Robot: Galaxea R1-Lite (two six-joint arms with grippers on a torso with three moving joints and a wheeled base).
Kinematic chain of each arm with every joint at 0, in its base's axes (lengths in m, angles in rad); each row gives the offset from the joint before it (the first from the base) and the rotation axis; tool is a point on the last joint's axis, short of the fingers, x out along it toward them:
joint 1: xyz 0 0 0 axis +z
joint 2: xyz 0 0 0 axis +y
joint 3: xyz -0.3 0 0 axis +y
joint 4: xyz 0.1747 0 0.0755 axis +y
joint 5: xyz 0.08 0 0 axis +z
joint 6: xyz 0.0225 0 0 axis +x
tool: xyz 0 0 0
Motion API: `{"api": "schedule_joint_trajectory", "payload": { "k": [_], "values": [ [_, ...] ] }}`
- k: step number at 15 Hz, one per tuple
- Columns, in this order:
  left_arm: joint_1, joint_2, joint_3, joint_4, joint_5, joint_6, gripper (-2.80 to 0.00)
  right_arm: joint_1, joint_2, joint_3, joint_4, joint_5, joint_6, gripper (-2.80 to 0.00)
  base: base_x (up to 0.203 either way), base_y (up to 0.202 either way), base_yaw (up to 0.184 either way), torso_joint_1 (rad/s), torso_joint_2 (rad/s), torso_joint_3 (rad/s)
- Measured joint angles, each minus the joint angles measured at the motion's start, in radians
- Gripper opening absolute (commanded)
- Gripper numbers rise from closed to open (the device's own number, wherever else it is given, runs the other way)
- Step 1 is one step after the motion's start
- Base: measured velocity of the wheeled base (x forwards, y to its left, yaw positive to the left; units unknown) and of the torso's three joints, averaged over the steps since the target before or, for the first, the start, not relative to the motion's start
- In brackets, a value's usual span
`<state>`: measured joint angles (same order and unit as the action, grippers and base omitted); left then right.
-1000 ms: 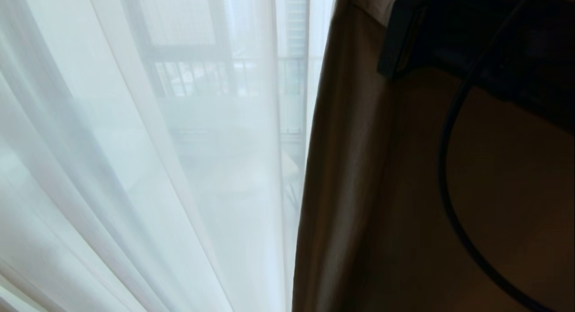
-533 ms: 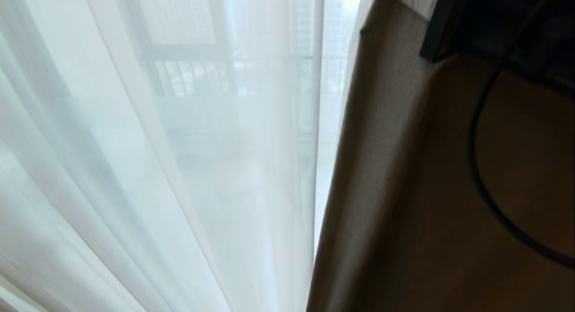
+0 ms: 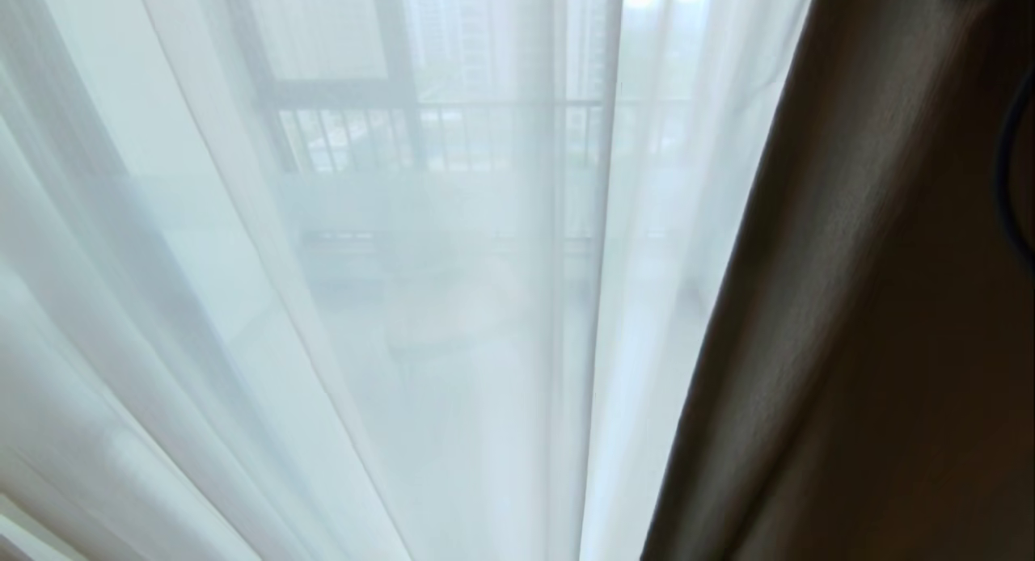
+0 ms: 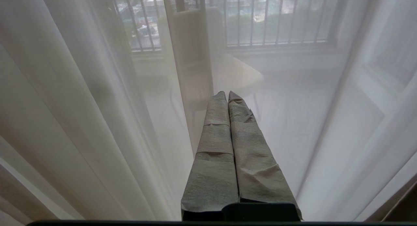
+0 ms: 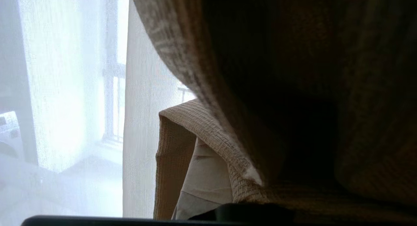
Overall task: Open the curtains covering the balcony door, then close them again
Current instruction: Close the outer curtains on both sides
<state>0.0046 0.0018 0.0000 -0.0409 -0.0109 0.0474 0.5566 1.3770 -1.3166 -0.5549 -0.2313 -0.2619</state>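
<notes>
The curtains hang in two layers. The thin sheer white curtain [image 3: 340,302] fills the left and middle of the head view. The thick beige curtain [image 3: 849,318] hangs dark at the right. My right gripper [image 5: 221,141] is shut on the beige curtain [image 5: 208,121]; the woven cloth folds over its tip, and one pale wrapped finger [image 5: 205,180] shows beneath. My left gripper [image 4: 227,94] is shut and empty, its wrapped fingers pressed together and pointing at the sheer curtain [image 4: 97,105]. The balcony door is hidden behind the curtains.
Through the sheer layer a dark-framed window with railing bars [image 3: 364,132] shows dimly. A pale chair [image 4: 192,56] and a small table [image 4: 237,76] stand behind the cloth. A dark cable [image 3: 1011,189] crosses the right edge of the head view.
The beige curtain's edge has slid to the right, uncovering more sheer curtain. My right arm and its cable have moved right with it, almost out of the head view. The left gripper kept still.
</notes>
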Motion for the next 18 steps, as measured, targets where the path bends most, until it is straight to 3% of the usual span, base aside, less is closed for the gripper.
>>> {"api": "schedule_joint_trajectory", "payload": {
  "k": [1,2,8,18],
  "values": [
    [-0.001,0.000,0.000,0.000,0.000,0.000,-2.80,-0.001,-0.003,0.000,-0.001,0.000,0.000,-2.80,0.000,0.000,0.000,0.000,0.00,0.000],
    [-0.001,0.000,0.000,0.000,0.000,0.000,-2.80,-0.001,-0.005,0.002,0.001,0.001,0.000,0.00,0.000,0.000,0.000,0.000,0.00,0.000],
    [-0.001,0.000,0.000,0.000,0.000,0.000,-2.80,-0.002,-0.041,0.086,0.001,0.001,0.000,0.00,0.000,0.000,0.000,0.000,0.00,0.000],
    [-0.001,0.000,0.000,0.000,0.000,0.000,-2.80,0.000,-0.379,0.520,0.005,0.003,-0.002,0.00,0.000,0.000,0.000,0.000,0.00,0.000]
  ]
}}
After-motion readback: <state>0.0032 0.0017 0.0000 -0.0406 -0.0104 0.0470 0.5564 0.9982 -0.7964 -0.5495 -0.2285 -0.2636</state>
